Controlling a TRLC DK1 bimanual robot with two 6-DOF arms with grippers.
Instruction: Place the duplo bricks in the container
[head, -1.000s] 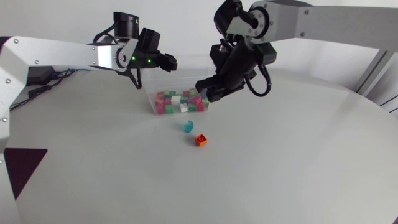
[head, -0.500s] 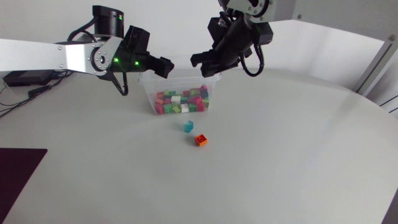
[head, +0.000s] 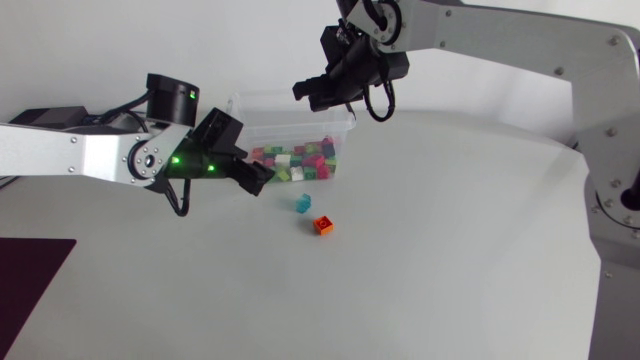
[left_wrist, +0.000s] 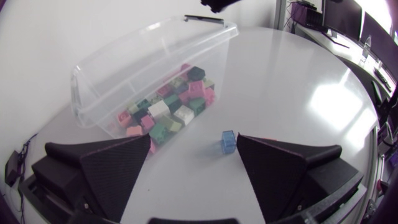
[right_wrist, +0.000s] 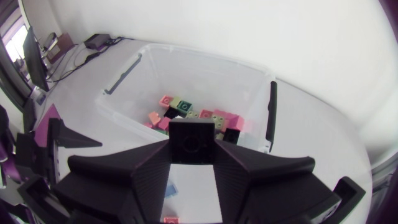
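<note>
- Right pincer (head: 314, 94), upper middle of the frame, is clamped on a black brick (right_wrist: 191, 143) above the brick-filled container (head: 280, 110).
- Left pincer (head: 256, 180), fingers apart, sits left of centre, beside the blue brick (head: 302, 203) and red brick (head: 323, 224) on the counter (head: 450, 260).

The container (left_wrist: 118, 62) is clear, glossy plastic; the bricks (left_wrist: 174, 112) inside it are smooth, hard plastic. Beside the container the blue brick (left_wrist: 228, 141) looks translucent, the orange brick (head: 323, 225) opaque. The bench (head: 450, 250) under the container is smooth, white, faintly sheened. My left fingers (left_wrist: 112, 174) and right fingers (right_wrist: 124, 180) are matt black, the black brick (right_wrist: 191, 142) smooth plastic.
</note>
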